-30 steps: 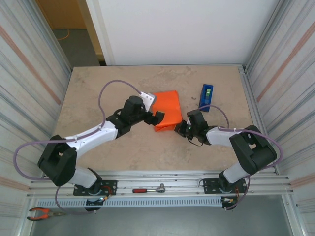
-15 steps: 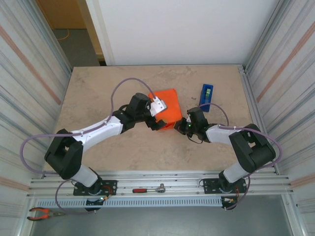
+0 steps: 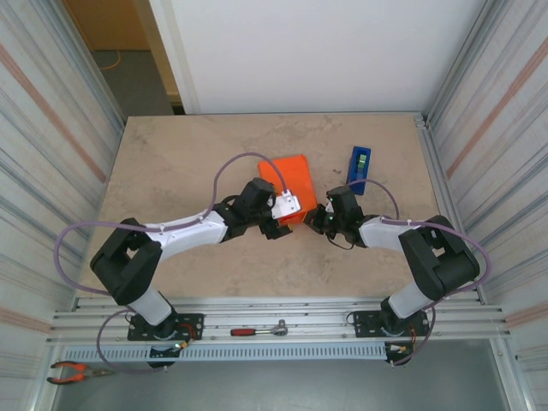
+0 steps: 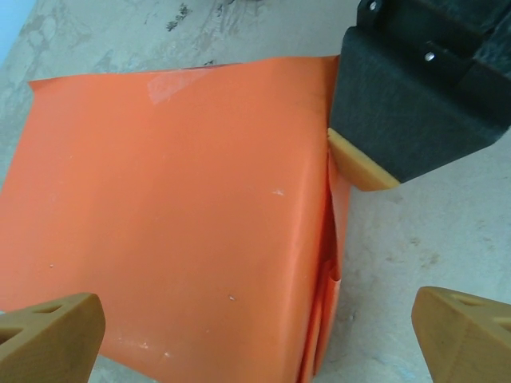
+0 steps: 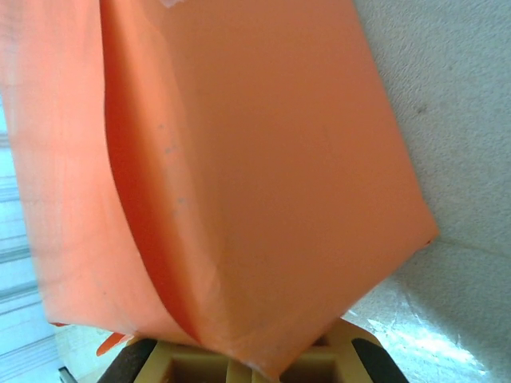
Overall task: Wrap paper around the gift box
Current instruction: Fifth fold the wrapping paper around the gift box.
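Over the paper [image 4: 176,215], left end effector [image 4: 255,331] gapes.

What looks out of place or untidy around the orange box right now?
At one end of the gift box the paper is loose: its folded edges gape rather than lying flat, where the right gripper is shut on it. Nothing looks torn or spilled.

No writing, label, brand, number or sign can be read anywhere. The paper [image 4: 176,223] is plain orange. The blue tape dispenser [image 3: 359,169], at about one o'clock on the table [image 3: 171,163], is too small to show any lettering.
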Action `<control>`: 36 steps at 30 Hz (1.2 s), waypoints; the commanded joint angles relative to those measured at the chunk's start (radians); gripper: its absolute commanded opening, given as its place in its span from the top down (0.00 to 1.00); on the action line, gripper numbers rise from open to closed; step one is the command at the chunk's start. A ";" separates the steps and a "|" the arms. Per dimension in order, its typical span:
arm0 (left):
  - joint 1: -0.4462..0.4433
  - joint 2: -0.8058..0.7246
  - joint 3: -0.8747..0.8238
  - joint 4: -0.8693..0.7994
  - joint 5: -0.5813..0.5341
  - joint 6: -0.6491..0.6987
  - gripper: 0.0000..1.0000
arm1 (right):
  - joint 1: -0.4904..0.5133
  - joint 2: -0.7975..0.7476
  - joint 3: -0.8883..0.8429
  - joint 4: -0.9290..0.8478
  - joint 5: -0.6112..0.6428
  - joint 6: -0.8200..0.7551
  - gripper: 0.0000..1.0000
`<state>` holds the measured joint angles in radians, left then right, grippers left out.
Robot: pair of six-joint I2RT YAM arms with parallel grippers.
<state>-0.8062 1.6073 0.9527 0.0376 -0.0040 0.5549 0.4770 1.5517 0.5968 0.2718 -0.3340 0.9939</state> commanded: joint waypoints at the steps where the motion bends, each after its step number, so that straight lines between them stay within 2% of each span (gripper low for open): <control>1: -0.012 0.022 -0.022 0.065 -0.057 0.036 0.01 | -0.008 0.021 0.032 0.003 -0.008 0.000 1.00; 20: -0.040 0.126 -0.012 0.112 -0.135 0.048 0.02 | -0.009 0.033 0.040 0.009 -0.020 0.005 1.00; 32: -0.033 0.154 0.012 0.084 -0.143 0.037 0.39 | -0.009 0.018 0.036 0.003 -0.025 0.009 1.00; 36: -0.033 0.155 0.014 0.077 -0.140 0.027 0.45 | -0.012 -0.006 0.036 -0.013 -0.029 0.011 1.00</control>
<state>-0.8383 1.7393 0.9504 0.1471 -0.1585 0.5987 0.4751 1.5703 0.6098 0.2718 -0.3454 0.9943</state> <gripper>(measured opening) 0.558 0.061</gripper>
